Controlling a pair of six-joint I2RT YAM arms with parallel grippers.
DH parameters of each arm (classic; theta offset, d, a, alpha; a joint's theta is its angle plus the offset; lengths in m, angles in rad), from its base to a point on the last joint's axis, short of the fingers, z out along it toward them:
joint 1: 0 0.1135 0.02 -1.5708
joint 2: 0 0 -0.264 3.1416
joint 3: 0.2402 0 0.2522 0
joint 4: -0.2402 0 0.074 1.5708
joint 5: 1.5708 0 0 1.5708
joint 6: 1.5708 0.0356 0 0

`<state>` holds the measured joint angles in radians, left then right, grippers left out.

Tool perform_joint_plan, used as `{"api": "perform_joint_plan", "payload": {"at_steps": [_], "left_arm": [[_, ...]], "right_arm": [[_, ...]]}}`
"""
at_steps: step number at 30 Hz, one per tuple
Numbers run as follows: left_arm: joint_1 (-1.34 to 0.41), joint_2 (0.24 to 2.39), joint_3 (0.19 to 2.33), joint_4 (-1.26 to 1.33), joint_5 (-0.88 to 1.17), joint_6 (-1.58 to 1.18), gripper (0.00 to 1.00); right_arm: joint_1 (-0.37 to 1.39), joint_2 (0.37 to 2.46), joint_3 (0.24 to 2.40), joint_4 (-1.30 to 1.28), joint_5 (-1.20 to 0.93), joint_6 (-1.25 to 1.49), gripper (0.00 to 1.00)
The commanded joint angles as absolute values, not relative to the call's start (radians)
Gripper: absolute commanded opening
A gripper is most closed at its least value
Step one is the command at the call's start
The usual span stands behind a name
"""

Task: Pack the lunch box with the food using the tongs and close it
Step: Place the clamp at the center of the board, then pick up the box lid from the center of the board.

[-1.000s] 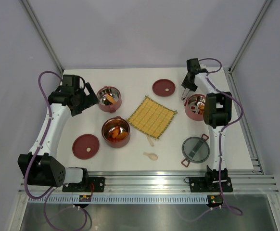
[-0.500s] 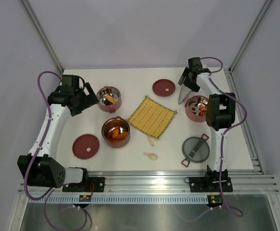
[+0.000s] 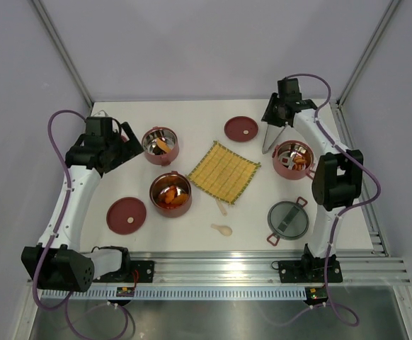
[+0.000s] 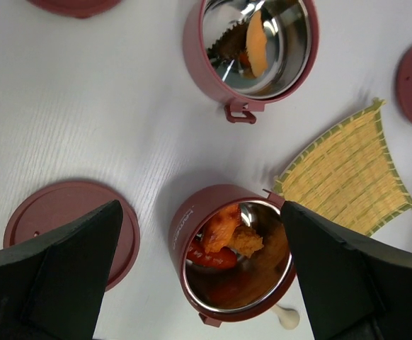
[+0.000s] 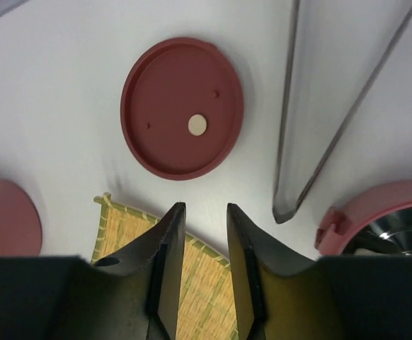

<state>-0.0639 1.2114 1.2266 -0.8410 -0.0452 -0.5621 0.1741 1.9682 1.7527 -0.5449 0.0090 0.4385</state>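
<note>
The left gripper (image 4: pixel 200 210) hangs with its jaws spread wide and empty above a lunch box tier (image 4: pixel 183 228) holding orange and red food (image 4: pixel 224 227). Past the yellow mat (image 3: pixel 224 171), the tongs (image 5: pixel 283 205) show blurred over the worktop (image 5: pixel 50 106). They are beside the right gripper (image 5: pixel 205 212), not in it. Its jaws stand narrowly apart, empty. The tongs' point is near another tier (image 5: pixel 365 211).

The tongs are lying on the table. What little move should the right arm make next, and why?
Probably swing the right gripper over the red lid ahead. Its fingers are empty, the tongs lie loose beside it, the yellow mat is bare and the pots hold food, so closing seems next.
</note>
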Motion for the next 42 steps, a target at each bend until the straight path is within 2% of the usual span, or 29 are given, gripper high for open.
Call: {"api": "perform_joint_plan", "payload": {"at_steps": [1, 2, 9, 18, 22, 29, 38, 42], "left_arm": [[-0.058, 1.189, 1.241, -0.776, -0.025, -0.561, 0.99], [-0.058, 1.199, 1.246, -0.782, -0.026, -0.557, 0.99], [-0.058, 1.198, 1.232, -0.784, -0.035, -0.548, 0.99], [-0.058, 1.226, 1.247, -0.792, -0.04, -0.535, 0.99], [-0.058, 1.232, 1.249, -0.795, -0.041, -0.534, 0.99], [-0.058, 1.227, 1.25, -0.801, -0.044, -0.534, 0.99], [-0.058, 1.239, 1.238, -0.796, -0.022, -0.548, 0.99], [-0.058, 1.235, 1.235, -0.792, -0.02, -0.551, 0.99]], "right_arm": [[0.202, 2.029, 1.761, -0.514, -0.047, 0.501, 0.37], [0.206, 2.069, 1.769, -0.508, -0.076, 0.53, 0.41], [0.224, 2.229, 1.881, -0.52, -0.088, 0.627, 0.54], [0.224, 2.332, 1.948, -0.535, -0.048, 0.693, 0.56], [0.224, 2.37, 1.991, -0.546, -0.04, 0.715, 0.53], [0.224, 2.407, 2.029, -0.568, -0.029, 0.715, 0.4], [0.224, 2.306, 1.988, -0.534, -0.048, 0.687, 0.02], [0.225, 2.258, 1.971, -0.534, -0.072, 0.66, 0.0]]}}
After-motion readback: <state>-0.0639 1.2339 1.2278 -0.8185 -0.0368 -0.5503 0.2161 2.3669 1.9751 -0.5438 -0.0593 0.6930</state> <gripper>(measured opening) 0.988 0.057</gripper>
